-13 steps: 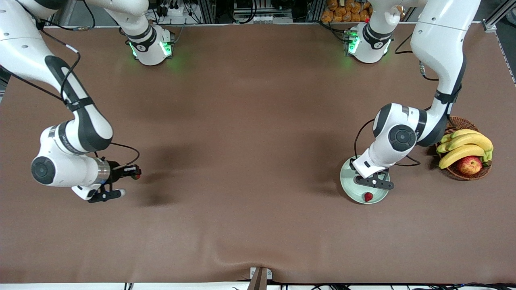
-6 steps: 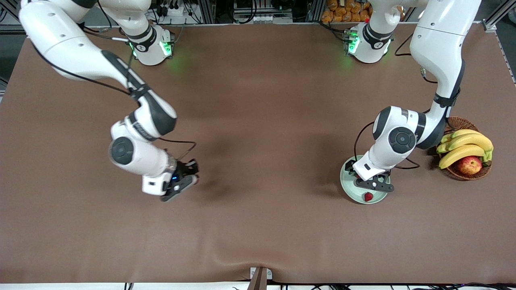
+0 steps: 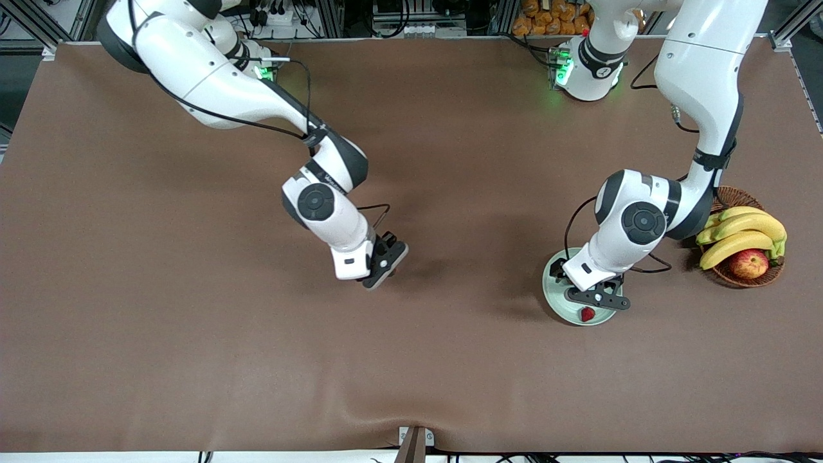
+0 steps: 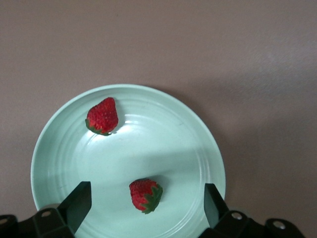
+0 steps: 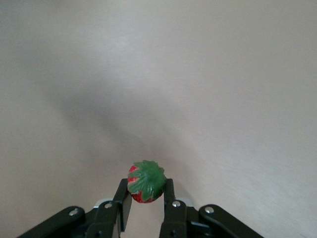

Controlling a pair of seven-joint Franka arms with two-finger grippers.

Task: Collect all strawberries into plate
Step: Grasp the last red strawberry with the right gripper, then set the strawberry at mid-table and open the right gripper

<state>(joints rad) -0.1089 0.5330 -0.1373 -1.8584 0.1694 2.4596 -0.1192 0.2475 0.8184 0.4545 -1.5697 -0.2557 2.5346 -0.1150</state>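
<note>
The pale mint-green plate (image 3: 551, 289) lies near the left arm's end of the table. In the left wrist view the plate (image 4: 198, 144) holds two strawberries, one (image 4: 102, 116) near its rim and one (image 4: 145, 194) between my fingers. The front view shows only one strawberry (image 3: 587, 314); the other is hidden under the hand. My left gripper (image 3: 595, 299) hovers open just over the plate, its jaws wide apart (image 4: 147, 192). My right gripper (image 3: 388, 262) is over the middle of the table, shut (image 5: 144, 192) on a third strawberry (image 5: 146, 182), green cap outward.
A brown wicker basket (image 3: 739, 278) with bananas (image 3: 739, 231) and a red-yellow apple (image 3: 749, 262) stands beside the plate, toward the left arm's end. The brown table has a small bracket at its front edge.
My right arm has swung from the right arm's end of the table to over the middle, carrying the strawberry. The left gripper has stayed over the plate.
</note>
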